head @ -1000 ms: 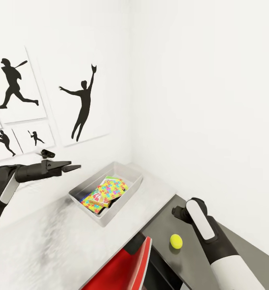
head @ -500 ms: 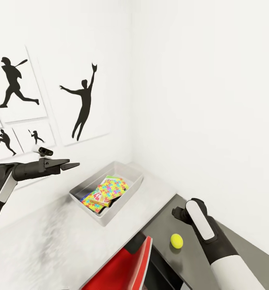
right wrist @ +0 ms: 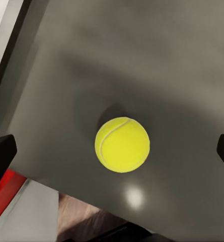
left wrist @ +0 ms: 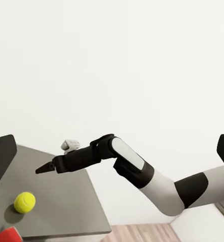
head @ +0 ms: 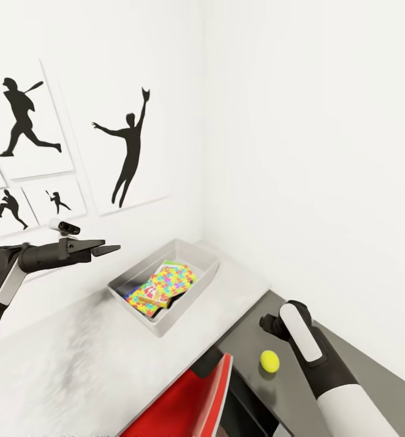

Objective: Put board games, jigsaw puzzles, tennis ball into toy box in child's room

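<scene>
My right pincer (right wrist: 112, 151) hangs above the tennis ball (right wrist: 122, 144), fingers spread wide, holding nothing; the ball sits lower right on the dark table (head: 299, 388) corner — last toy outside the toy box (head: 193, 294); next, descend and close.

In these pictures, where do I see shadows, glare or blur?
Right wrist view: the tennis ball casts a soft dark shadow on the dark grey table, with a small bright glare spot nearby. Head view: the light grey tabletop looks smeared and blurry; the toy box stays sharp.
</scene>
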Motion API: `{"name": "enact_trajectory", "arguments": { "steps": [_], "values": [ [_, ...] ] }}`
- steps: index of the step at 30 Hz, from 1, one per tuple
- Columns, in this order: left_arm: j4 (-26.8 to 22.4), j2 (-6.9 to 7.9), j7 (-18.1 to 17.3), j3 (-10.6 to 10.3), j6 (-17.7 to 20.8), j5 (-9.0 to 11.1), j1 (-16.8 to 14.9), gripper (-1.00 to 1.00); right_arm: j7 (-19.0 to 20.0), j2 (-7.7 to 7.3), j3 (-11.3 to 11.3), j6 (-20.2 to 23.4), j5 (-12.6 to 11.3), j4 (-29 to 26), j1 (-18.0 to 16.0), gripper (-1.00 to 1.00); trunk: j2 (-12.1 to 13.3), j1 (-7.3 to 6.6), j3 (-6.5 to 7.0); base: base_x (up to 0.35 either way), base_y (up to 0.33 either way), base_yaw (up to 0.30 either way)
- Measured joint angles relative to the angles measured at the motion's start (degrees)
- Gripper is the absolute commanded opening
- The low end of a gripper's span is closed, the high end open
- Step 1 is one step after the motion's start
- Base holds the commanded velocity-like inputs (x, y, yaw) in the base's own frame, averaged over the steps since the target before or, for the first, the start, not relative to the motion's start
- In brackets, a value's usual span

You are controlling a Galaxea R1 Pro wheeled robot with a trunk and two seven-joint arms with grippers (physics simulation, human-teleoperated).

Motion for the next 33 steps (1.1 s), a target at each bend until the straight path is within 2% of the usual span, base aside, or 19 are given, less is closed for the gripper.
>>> {"name": "enact_trajectory", "arguments": {
  "steps": [9, 25, 33],
  "values": [
    [-0.02, 0.02, 0.0, 0.01, -0.08, 0.0, 0.0, 1.0, 1.55, -0.43, 0.03, -0.41, -0.01, 0.01, -0.01, 1.0, 0.0, 0.0, -0.83, 0.0, 0.0, 0.066],
    [-0.01, 0.0, 0.0, 0.05, -0.12, 0.0, 0.0, 1.0, 1.69, -1.21, -0.05, -0.5, 0.08, 0.26, -1.56, 1.0, -0.01, 0.0, -2.3, 0.0, 0.0, 0.065],
    [0.0, 0.07, -0.01, 0.04, -0.12, -0.01, -0.02, 1.0, 1.69, -1.42, -0.46, -0.5, 0.07, 3.55, -1.95, 1.0, -0.01, 0.0, -3.02, 0.0, 0.0, -0.048]
  ]
}}
